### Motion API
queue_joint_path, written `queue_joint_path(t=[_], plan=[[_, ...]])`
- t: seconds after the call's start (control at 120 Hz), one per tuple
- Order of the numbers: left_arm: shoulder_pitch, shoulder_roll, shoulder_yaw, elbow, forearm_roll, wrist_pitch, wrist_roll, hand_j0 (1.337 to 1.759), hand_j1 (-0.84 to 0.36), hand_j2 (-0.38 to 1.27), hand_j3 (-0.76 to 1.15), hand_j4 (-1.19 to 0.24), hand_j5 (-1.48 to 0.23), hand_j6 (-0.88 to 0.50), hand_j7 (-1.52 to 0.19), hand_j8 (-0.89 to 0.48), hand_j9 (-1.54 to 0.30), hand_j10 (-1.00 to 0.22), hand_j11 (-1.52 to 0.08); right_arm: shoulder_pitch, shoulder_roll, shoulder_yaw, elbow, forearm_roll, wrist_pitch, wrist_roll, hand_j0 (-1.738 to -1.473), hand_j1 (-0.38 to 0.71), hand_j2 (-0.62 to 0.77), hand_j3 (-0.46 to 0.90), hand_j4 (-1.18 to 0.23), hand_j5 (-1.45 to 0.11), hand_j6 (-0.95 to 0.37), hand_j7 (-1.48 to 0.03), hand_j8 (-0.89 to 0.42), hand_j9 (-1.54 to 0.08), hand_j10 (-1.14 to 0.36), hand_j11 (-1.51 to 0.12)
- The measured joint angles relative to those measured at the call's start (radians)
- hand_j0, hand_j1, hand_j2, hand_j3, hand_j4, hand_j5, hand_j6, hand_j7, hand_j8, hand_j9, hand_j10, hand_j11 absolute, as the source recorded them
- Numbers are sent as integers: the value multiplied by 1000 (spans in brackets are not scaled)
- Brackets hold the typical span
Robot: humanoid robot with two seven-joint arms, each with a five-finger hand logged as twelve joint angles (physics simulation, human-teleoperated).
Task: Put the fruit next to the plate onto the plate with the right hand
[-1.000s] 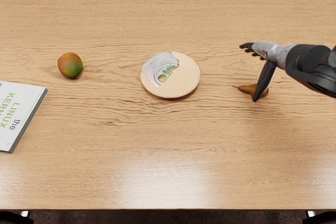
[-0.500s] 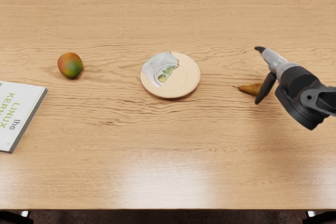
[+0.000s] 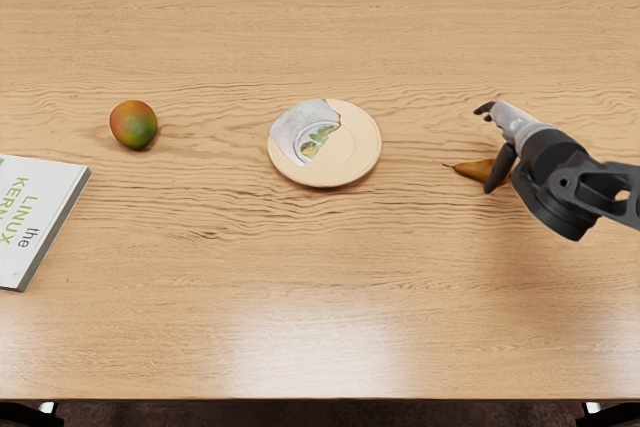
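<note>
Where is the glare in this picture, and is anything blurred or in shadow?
Head view: a pale glare patch on the table near its front edge; the mango and plate cast short soft shadows; everything is sharp, including the right robot hand by the pear.

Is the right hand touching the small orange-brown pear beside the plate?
Cannot tell. In the head view a dark finger of the right hand overlaps the small orange-brown pear, hiding any gap.

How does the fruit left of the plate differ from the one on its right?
The left fruit is round and red-green; the right fruit is slim, orange, pointed. The left fruit lies alone; the right hand is at the right fruit. Both lie on the table, off the plate.
</note>
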Motion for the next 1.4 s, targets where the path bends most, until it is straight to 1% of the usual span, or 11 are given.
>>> queue_joint_path(t=[0.175, 0.35, 0.475, 0.708, 0.933, 1.175, 1.283, 1.4], plan=[[-1, 0, 0, 0, 0, 0, 0, 1658, 349, 0, 0, 0, 0, 0, 0, 0, 0, 0, 0, -11, 4, -18, -18, -7, -54, 0, -1658, -77, -43, 0, -231, -297, -232, -296, -231, -297, -230, -297], [0, 0, 0, 0, 0, 0, 0, 1658, 349, 0, 0, 0, 0, 0, 0, 0, 0, 0, 0, -32, 37, -20, -61, -7, -59, 0, -1658, -33, -50, 0, -267, -345, -269, -344, -268, -345, -267, -344], [0, 0, 0, 0, 0, 0, 0, 1658, 349, 0, 0, 0, 0, 0, 0, 0, 0, 0, 0, -36, 51, -19, -74, -6, -58, 0, -1658, -20, -52, 0, -278, -359, -280, -358, -279, -359, -278, -359], [0, 0, 0, 0, 0, 0, 0, 1658, 349, 0, 0, 0, 0, 0, 0, 0, 0, 0, 0, -38, 57, -16, -79, 0, -57, 0, -1658, 43, -57, 0, -335, -435, -337, -433, -336, -435, -335, -434], [0, 0, 0, 0, 0, 0, 0, 1658, 349, 0, 0, 0, 0, 0, 0, 0, 0, 0, 0, -39, 56, -14, -80, 6, -56, -1, -1658, 141, -83, 0, -407, -533, -411, -530, -409, -532, -409, -531], [0, 0, 0, 0, 0, 0, 0, 1658, 349, 0, 0, 0, 0, 0, 0, 0, 0, 0, 0, -40, 56, -14, -80, 8, -56, 0, -1657, 185, -84, 0, -449, -589, -452, -585, -450, -588, -449, -588], [-1, 0, 0, 0, 0, 0, 0, 1658, 349, 0, 0, 0, 0, 0, 0, 0, 0, 0, 0, -40, 56, -13, -79, 9, -55, 0, -1657, 230, -93, 0, -486, -637, -489, -633, -487, -636, -487, -635], [0, 0, 0, 0, 0, 0, 0, 1658, 349, 0, 0, 0, 0, 0, 0, 0, 0, 0, 0, -40, 56, -13, -79, 11, -55, -1, -1657, 257, -54, 0, -510, -673, -514, -667, -462, -669, -513, -668]])
